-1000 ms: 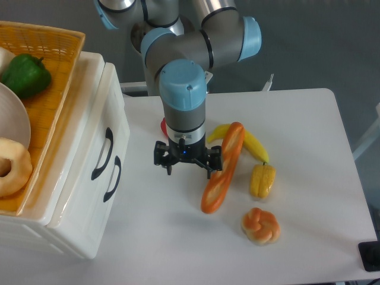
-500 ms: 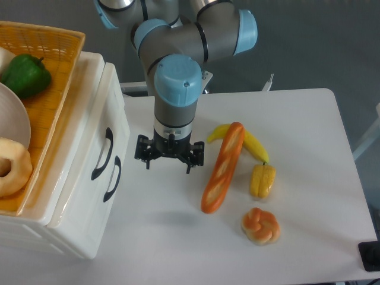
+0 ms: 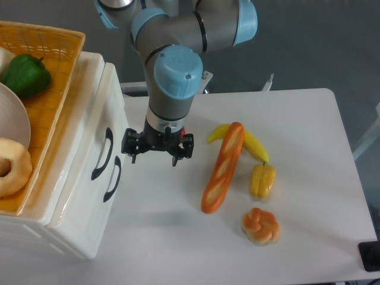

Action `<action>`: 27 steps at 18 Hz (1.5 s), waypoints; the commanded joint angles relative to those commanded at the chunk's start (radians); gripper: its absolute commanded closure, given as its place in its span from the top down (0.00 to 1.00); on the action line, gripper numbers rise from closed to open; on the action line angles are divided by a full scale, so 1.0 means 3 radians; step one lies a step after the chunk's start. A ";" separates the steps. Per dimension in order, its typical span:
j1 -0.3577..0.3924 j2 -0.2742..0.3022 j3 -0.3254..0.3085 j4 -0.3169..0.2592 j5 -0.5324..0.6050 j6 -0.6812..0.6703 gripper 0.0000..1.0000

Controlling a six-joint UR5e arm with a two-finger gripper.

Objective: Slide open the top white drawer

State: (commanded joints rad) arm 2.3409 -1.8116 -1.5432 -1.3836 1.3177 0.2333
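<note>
arm reaching down w/ wrist vertical, gripper [image 3: 155, 158] pointing down, fingers spread apart.

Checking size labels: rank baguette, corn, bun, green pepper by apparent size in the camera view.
1. baguette
2. green pepper
3-4. bun and corn look about alike; not ranking those.

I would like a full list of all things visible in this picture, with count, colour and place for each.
top white drawer: 1, white, black handle, upper front of the cabinet at left, closed
lower drawer: 1, white, black handle, below it
basket: 1, orange, on the cabinet
green pepper: 1, green, in the basket
doughnut: 1, beige, in the basket
white plate: 1, white, in the basket
baguette: 1, orange-brown, table centre
banana: 1, yellow, under the baguette's top
corn: 1, yellow, right of the baguette
bun: 1, tan, below the corn
table: 1, white
arm: 1, grey and blue
claw: 1, black, open, near the handles
</note>
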 joint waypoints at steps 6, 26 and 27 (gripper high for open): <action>-0.0112 0.0000 0.0020 -0.0102 -0.0005 -0.0041 1.00; -0.0169 -0.0031 0.0112 -0.0184 -0.0097 0.0071 1.00; -0.0169 -0.0036 0.0112 -0.0189 -0.0097 0.0122 1.00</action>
State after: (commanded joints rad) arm 2.2902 -1.8224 -1.5094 -1.4404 1.2885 0.2698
